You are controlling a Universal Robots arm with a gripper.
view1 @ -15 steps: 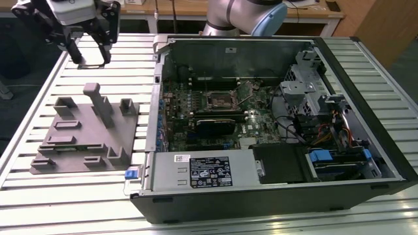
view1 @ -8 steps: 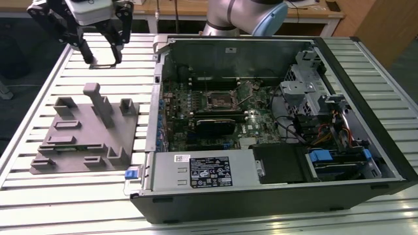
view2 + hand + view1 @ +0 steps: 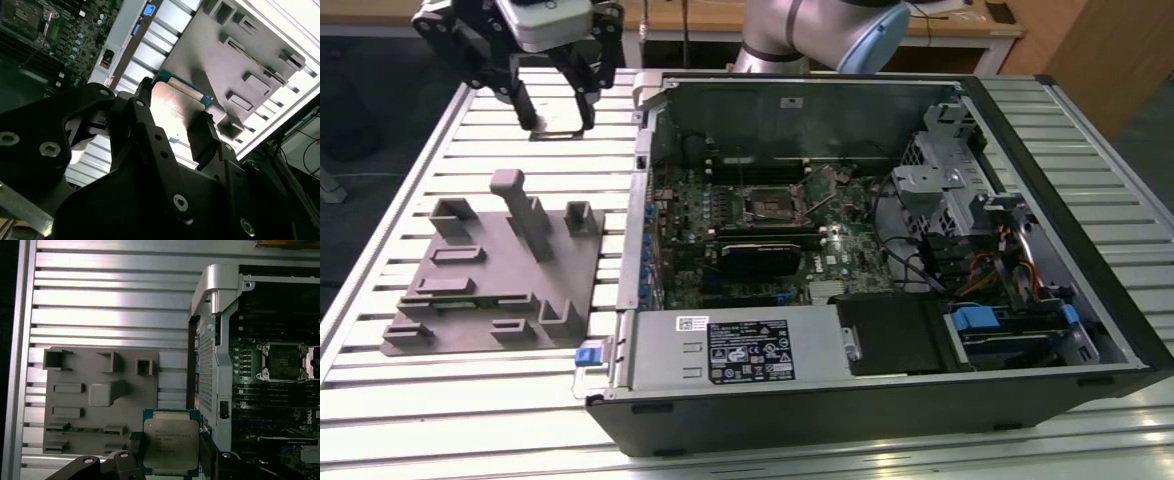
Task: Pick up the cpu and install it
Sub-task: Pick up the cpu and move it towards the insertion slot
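1. One claw (image 3: 172, 120) is keeping its two black fingers (image 3: 147, 125) wide apart on two opposite edges of the one cpu (image 3: 170, 442), holding it off the table.
2. Both wrist views are showing the cpu's silvery face. The first wrist view is also showing its green rim, while the second is catching glare on the metal.
3. One grey fixture (image 3: 100, 390) is lying flat under and near the claw. The exterior view is showing its posts standing up, and the first wrist view is showing its recesses from above.
4. One slatted metal table (image 3: 454, 400) is carrying everything.
5. One open computer case (image 3: 881, 415) is lying just beside the fixture, at the exterior view's right. Its side wall is standing between the fixture and the circuit board.
6. One dark square socket (image 3: 765, 205) is sitting on the board, well apart from the cpu, with cables and a drive cage off to one side.
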